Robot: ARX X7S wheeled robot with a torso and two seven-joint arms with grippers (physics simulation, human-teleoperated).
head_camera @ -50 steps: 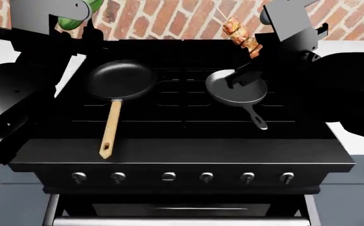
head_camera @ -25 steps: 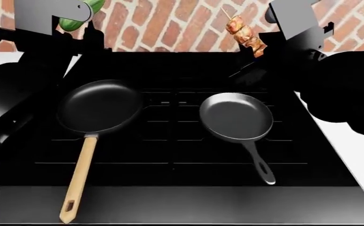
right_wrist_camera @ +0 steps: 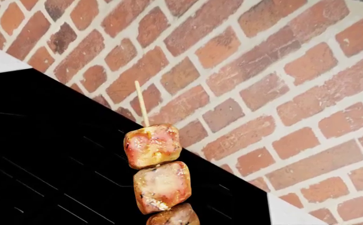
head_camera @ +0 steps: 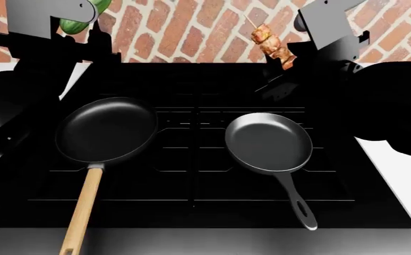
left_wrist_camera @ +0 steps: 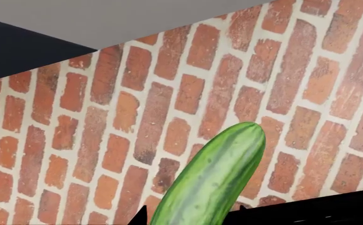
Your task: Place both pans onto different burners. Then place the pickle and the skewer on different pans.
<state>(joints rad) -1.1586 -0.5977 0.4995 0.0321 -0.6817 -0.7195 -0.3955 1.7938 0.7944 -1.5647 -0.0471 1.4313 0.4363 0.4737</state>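
My left fingers grasp the pickle at the head view's upper left; my right fingers grasp the skewer at upper right. Below, the wooden-handled black pan sits left on the stove, the grey pan right, on separate burners.

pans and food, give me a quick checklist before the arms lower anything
1. Black pan with wooden handle on a stove burner: ok.
2. Grey pan on a different burner: ok.
3. Both pans empty: ok.
4. Pickle held up at the left tool: ok, but the jaws are not visible.
5. Skewer held up at the right tool: ok.
6. Each food directly over its pan: not ok, both are farther back.
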